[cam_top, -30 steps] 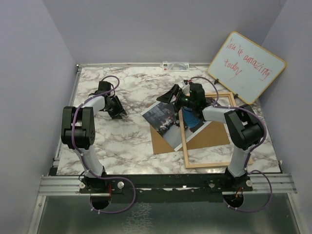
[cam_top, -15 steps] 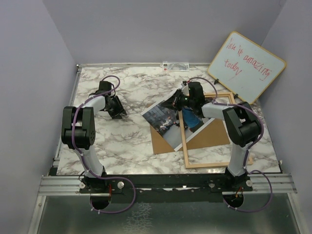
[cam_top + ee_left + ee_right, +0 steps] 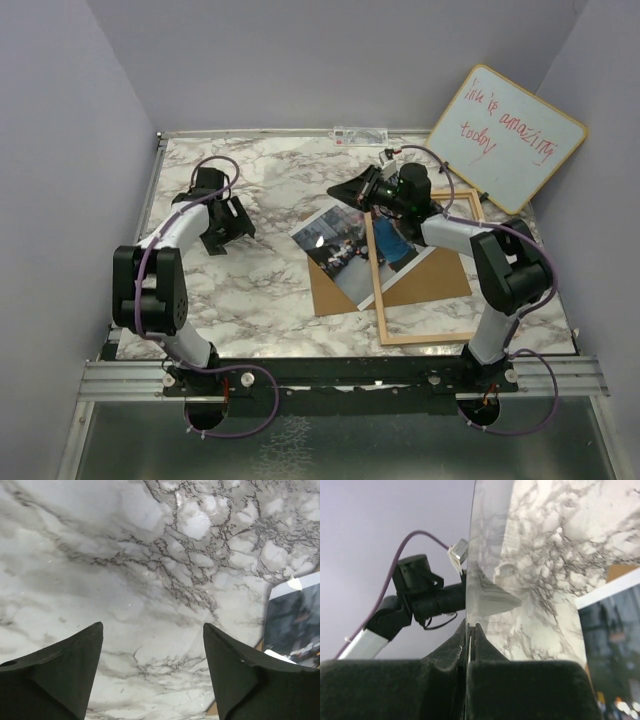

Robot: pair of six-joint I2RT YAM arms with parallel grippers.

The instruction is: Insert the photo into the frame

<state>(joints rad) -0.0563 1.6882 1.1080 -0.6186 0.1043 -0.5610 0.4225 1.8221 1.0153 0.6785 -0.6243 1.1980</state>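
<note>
Looking down from the overhead camera first, I see the photo (image 3: pixel 345 245) lying flat and slanted across the brown board (image 3: pixel 335 292) and under the left rail of the frame (image 3: pixel 378 300). It rests partly under the frame, not fitted in it. Brown board and part of the photo show through the frame's opening, and the right arm hides part of that. The right claw (image 3: pixel 342 190) is raised just beyond the photo's far corner. The left claw (image 3: pixel 222 232) sits well apart on the left of the table (image 3: pixel 270 170), I judge to leave room.

From the left wrist, that claw (image 3: pixel 152 630) is spread wide over the marble and grips nothing. A corner of the photo (image 3: pixel 295 610) shows at the right.

From the right wrist, the claw (image 3: pixel 470 630) is pressed together on the edge of a clear sheet (image 3: pixel 520 555), held upright off the table. I take it for the frame's pane, lifted so the photo (image 3: pixel 615 645) can go beneath.
</note>
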